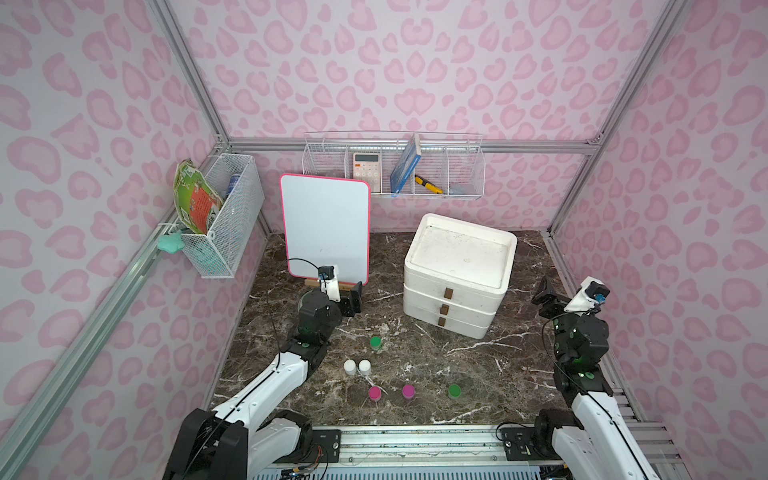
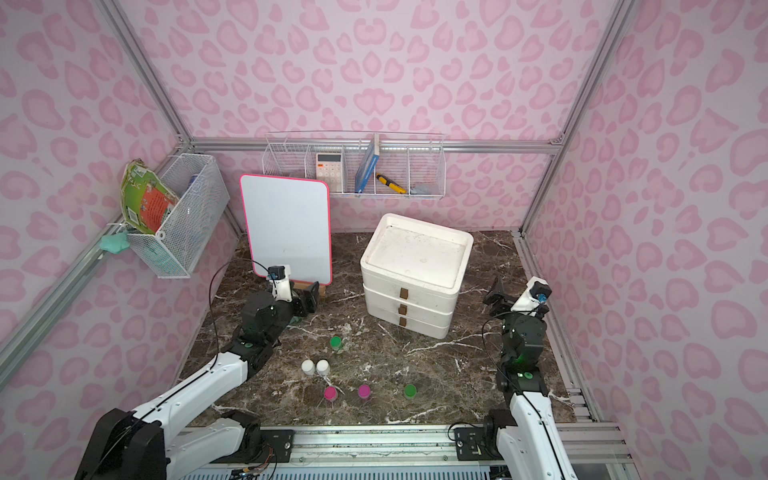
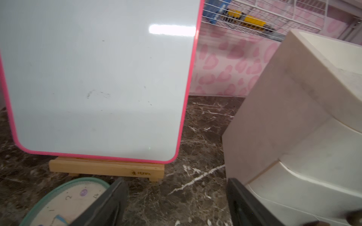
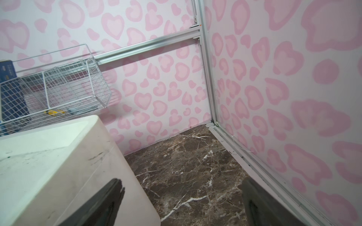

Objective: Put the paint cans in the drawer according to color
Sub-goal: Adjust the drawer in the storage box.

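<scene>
Standing at the 6 o'clock edge of the marble bench (image 1: 498,365), with the back wall (image 1: 415,62) taken as 12.

The drawer (image 1: 457,266) is a white three-tier chest at about 1 o'clock. All three tiers are pushed in, brown tabs facing 6.

The paint cans are all out on the bench, none in the chest:
- One green can (image 1: 375,342) sits near centre.
- The two white cans (image 1: 350,365) stand side by side just toward 7 o'clock of it.
- A row runs nearer the 6 o'clock edge: pink can (image 1: 375,392), magenta can (image 1: 408,390), second green can (image 1: 454,390), each apart from the next.

At about 10 o'clock, in front of the whiteboard (image 1: 324,228), the left fingers (image 3: 109,203) are spread wide with nothing between them. A teal-rimmed clock dial (image 3: 64,197) lies on the bench beside them.

At 3 o'clock, near the chest's side, the right fingers (image 4: 98,205) are spread wide and hold nothing.

Both sets are well apart from every can.
</scene>
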Action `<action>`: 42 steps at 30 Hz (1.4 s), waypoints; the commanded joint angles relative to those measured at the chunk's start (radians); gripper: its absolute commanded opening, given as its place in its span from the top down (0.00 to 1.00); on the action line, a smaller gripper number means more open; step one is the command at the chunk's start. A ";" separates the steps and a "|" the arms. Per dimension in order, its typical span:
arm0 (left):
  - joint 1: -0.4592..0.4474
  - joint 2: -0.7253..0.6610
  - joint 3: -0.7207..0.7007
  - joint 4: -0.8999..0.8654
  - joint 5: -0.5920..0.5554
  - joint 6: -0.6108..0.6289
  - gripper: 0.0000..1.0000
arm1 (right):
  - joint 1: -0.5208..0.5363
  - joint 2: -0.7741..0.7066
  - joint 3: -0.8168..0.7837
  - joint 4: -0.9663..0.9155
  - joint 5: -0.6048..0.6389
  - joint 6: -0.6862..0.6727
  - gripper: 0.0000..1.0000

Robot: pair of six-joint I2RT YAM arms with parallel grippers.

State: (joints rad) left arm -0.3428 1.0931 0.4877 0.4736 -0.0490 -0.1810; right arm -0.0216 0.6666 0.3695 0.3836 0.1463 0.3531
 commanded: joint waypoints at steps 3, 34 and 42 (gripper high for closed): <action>-0.179 -0.009 -0.045 0.066 0.040 0.010 0.21 | 0.000 0.005 0.076 -0.255 -0.083 0.091 0.06; -0.411 0.794 0.154 0.879 -0.078 0.001 0.38 | 0.001 0.045 0.067 -0.221 -0.140 0.153 0.08; -0.377 0.795 0.156 0.841 -0.048 0.007 0.35 | 0.004 0.049 0.052 -0.198 -0.150 0.167 0.09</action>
State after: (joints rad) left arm -0.7269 1.8854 0.6502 1.2968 -0.1127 -0.1856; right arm -0.0196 0.7139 0.4252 0.1417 0.0044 0.5045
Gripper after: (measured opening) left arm 0.650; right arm 0.916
